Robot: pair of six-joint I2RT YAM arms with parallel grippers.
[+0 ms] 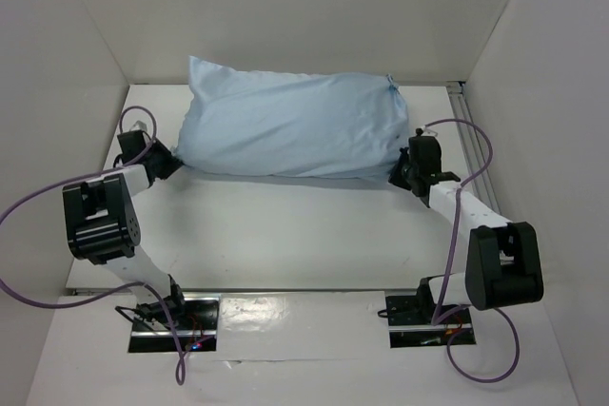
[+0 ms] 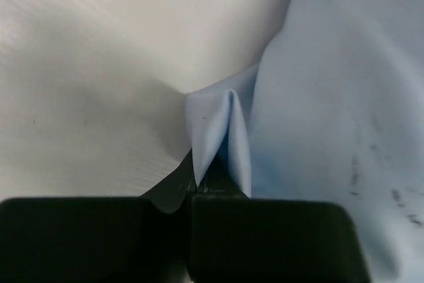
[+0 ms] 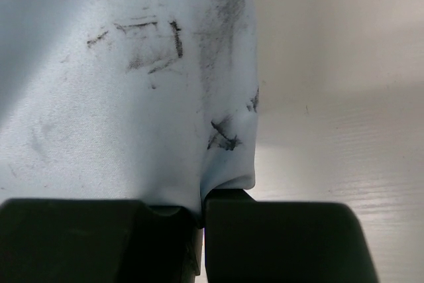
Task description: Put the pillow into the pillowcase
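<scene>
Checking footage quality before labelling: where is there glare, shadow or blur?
Top view: even light, glare on the shiny strip at the near edge, soft shadow under the pillowcase. Left wrist: the black fingers are soft-edged and featureless, the pinched fold fairly sharp. Right wrist: dark smudges on the pillowcase are crisp, the fingers underexposed.

We found the stuffed pillowcase (image 1: pixel 290 130) lying across the far half of the surface (image 1: pixel 285 235), close to the back wall (image 1: pixel 304 16), with little room behind it. Its near corners were taken: the left claw (image 1: pixel 169 161) pinched one, the right claw (image 1: pixel 400 170) the other. Between the claws, in front of the pillowcase, the surface lay open. A rail (image 1: pixel 473 149) ran along the right edge, beside the side wall (image 1: pixel 542 92).
</scene>
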